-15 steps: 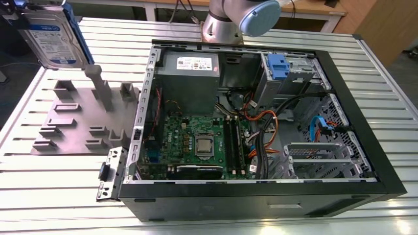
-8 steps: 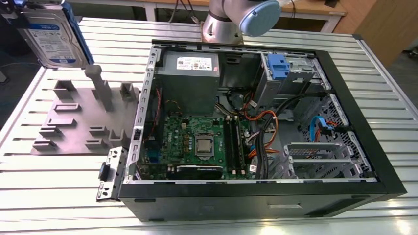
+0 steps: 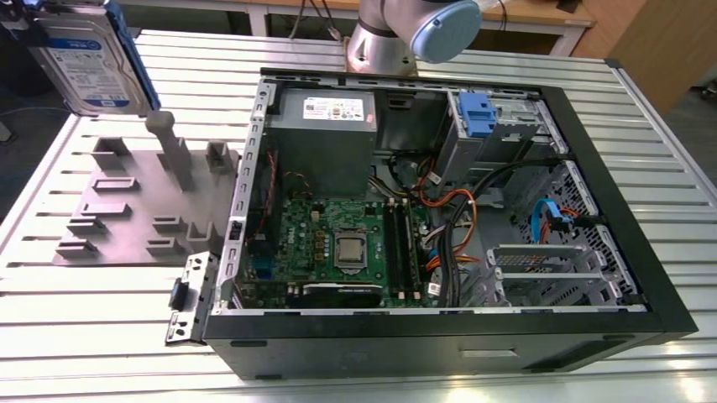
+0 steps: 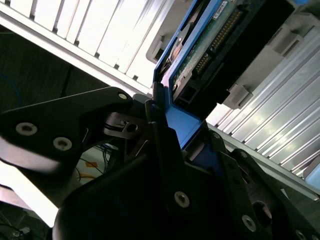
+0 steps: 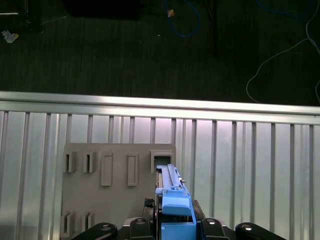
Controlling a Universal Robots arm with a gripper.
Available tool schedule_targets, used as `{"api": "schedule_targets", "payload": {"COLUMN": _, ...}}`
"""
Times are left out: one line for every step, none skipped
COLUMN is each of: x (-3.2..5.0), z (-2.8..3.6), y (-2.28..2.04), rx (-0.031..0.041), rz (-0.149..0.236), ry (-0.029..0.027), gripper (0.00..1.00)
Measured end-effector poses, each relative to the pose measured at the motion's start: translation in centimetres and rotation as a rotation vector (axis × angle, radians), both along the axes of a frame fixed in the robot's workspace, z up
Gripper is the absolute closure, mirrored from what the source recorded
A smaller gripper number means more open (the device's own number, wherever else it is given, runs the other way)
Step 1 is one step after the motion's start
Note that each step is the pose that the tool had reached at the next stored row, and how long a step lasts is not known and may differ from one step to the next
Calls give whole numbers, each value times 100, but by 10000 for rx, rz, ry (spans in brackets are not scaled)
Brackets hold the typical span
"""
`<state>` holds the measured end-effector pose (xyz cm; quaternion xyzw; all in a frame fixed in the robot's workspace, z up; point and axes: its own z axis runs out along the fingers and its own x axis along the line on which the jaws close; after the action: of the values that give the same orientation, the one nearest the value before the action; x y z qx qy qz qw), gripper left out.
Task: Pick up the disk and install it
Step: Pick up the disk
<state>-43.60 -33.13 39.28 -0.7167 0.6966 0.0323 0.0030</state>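
The black fingers [image 4: 156, 120] are clenched on the disk [image 4: 200, 55], pinching the end of its blue carrier [image 4: 186, 126] between them, so the gripper [image 4: 182, 127] has the drive firmly in its grasp. In the second wrist view the drive's underside faces the camera, showing a green circuit board [image 4: 197, 60] and a dark connector strip along one edge. In the first wrist view the disk [image 5: 172, 200] appears edge-on, hanging from the gripper [image 5: 175, 227] over a grey slotted fixture [image 5: 115, 185], roughly in line with one of its square pockets [image 5: 162, 162] and apart from it. The fixture lies on a ribbed metal table [image 5: 250, 165], beyond whose edge a dark floor [image 5: 125, 50] carries loose cables. In the exterior view the disk [image 3: 84, 63] is upright near the upper corner on the exterior view's left, its white-and-blue label facing the camera, raised above the grey fixture [image 3: 134, 210] and well apart from the open computer case [image 3: 426, 348]. Inside the case sit a grey power supply [image 3: 325, 134] and a green motherboard [image 3: 336, 243]. Part of the silver arm [image 3: 404, 34] rises behind the case.
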Motion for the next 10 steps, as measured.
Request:
{"api": "schedule_targets", "payload": {"x": 0, "z": 2, "y": 0, "rx": 1, "rz": 0, "ry": -1, "gripper": 63}}
{"api": "schedule_targets", "payload": {"x": 0, "z": 6, "y": 0, "rx": 0, "rz": 0, "ry": 1, "gripper": 63}}
{"api": "schedule_targets", "payload": {"x": 0, "z": 9, "y": 0, "rx": 1, "rz": 0, "ry": 0, "gripper": 63}}
{"api": "schedule_targets", "payload": {"x": 0, "z": 14, "y": 0, "rx": 0, "rz": 0, "ry": 0, "gripper": 63}}
{"api": "schedule_targets", "payload": {"x": 0, "z": 18, "y": 0, "rx": 0, "rz": 0, "ry": 0, "gripper": 63}}
{"api": "schedule_targets", "payload": {"x": 0, "z": 24, "y": 0, "rx": 0, "rz": 0, "ry": 0, "gripper": 63}}
{"api": "schedule_targets", "payload": {"x": 0, "z": 31, "y": 0, "rx": 0, "rz": 0, "ry": 0, "gripper": 63}}
{"api": "schedule_targets", "payload": {"x": 0, "z": 36, "y": 0, "rx": 0, "rz": 0, "ry": 0, "gripper": 63}}
{"api": "schedule_targets", "payload": {"x": 0, "z": 41, "y": 0, "rx": 1, "rz": 0, "ry": -1, "gripper": 63}}
{"api": "schedule_targets", "payload": {"x": 0, "z": 46, "y": 0, "rx": 1, "rz": 0, "ry": -1, "gripper": 63}}
